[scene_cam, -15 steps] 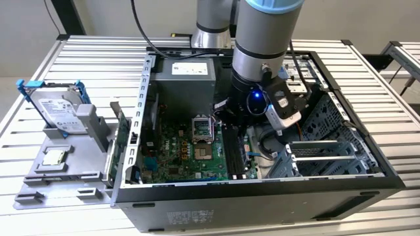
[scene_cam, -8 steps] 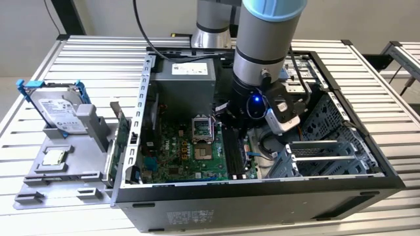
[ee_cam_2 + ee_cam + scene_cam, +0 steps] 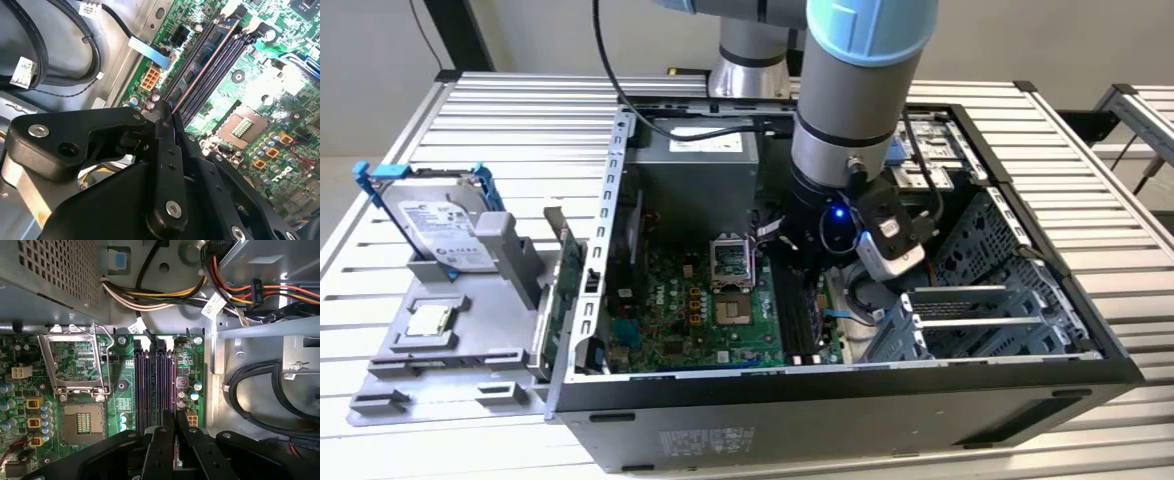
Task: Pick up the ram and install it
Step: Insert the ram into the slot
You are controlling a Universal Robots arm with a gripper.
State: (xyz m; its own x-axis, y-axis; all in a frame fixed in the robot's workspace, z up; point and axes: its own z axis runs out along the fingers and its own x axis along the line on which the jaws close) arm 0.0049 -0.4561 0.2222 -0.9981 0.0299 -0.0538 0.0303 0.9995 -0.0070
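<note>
The fingers [image 3: 167, 117] are clamped on the ram [image 3: 202, 65], which stands on edge below them with its long axis running along the memory slots [image 3: 155, 385] of the motherboard [image 3: 120, 390], seemingly lined up over one slot.

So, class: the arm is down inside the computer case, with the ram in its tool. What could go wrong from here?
1. The ram runs edge-on along the narrow memory slots; slightly off line, pressing might jam or bend it.
2. The wire bundle lies just past the slot ends and could snag the tool.
</note>
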